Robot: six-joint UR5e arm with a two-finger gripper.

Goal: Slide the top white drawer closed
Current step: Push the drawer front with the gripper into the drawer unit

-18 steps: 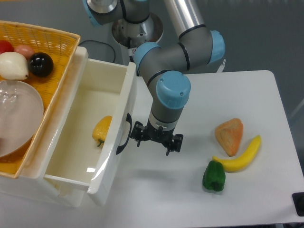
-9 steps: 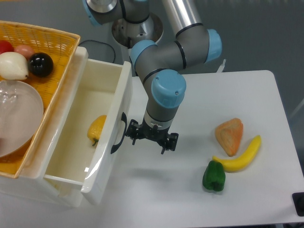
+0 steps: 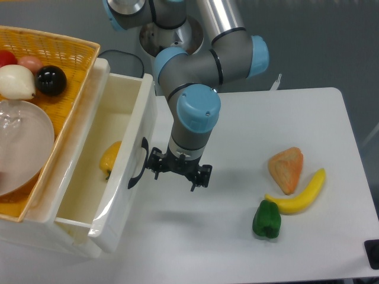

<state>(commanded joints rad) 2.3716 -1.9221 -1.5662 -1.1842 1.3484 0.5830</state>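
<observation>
Inside, the top white drawer (image 3: 127, 177) (partly out) holds a yellow pepper (image 3: 109, 158); tool (image 3: 177, 171) fingers apart.

On the table (image 3: 331, 118) at right: 1 banana (image 3: 302, 196), 1 green pepper (image 3: 266, 219), 1 orange wedge-shaped item (image 3: 286, 169). In the 1 open top white drawer (image 3: 121, 177): 1 yellow pepper (image 3: 109, 160). In the 1 yellow basket (image 3: 59, 53) at far left: 4 round items, 1 pale pinkish bowl (image 3: 21, 148).
</observation>
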